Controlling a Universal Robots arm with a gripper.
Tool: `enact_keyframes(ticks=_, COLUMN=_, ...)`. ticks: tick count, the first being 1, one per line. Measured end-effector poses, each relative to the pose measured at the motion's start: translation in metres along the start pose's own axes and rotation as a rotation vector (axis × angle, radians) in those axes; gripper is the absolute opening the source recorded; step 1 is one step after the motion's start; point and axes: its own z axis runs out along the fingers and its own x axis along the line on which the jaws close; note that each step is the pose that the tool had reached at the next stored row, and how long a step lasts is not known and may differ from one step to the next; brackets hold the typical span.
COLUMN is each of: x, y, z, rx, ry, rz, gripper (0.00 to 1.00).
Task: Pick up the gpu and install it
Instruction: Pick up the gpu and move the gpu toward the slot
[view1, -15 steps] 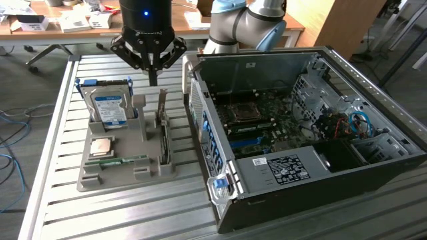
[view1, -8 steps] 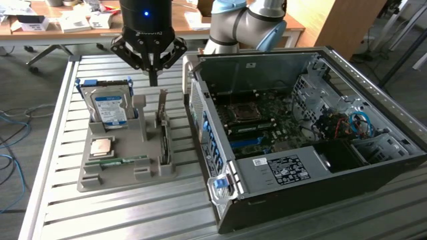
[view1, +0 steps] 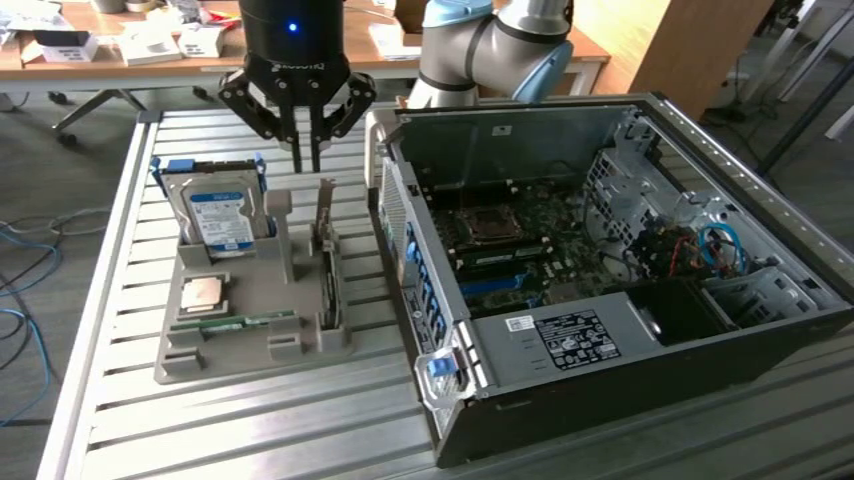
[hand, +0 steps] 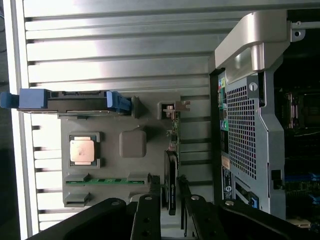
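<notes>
gpu (view1: 327, 215) | thin brownish card | edge-on, upright in grey holder (view1: 240, 352)

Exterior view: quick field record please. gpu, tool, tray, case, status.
gpu: upright, edge-on in a slot of the grey tray
tool: just above the gpu, jaws slightly apart, holding nothing
tray: also holds hard drive, cpu, memory stick
case: side open, at the exterior view's right of the tray
status: gpu not yet picked up or installed
</notes>
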Motion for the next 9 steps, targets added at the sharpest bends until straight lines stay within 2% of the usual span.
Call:
enact_keyframes(ticks=1, x=0.0000, y=0.0000, z=0.0000, rx=0.0000, ry=0.0000, rz=0.000, gripper=0.29)
enact_keyframes(ticks=4, x=0.0000, y=0.0000, z=0.0000, rx=0.0000, ry=0.0000, rz=0.000, gripper=0.35)
enact_keyframes(ticks=5, x=0.0000, y=0.0000, z=0.0000, rx=0.0000, ry=0.0000, rz=0.000, gripper=0.41)
enact_keyframes(ticks=7, x=-0.0001, y=-0.0003, z=0.0000, rx=-0.0001, ry=0.0000, rz=0.000, gripper=0.41)
enact_keyframes(ticks=9, x=-0.0004, y=-0.0043, z=-0.0002, rx=-0.0018, ry=0.0001, rz=0.000, gripper=0.41)
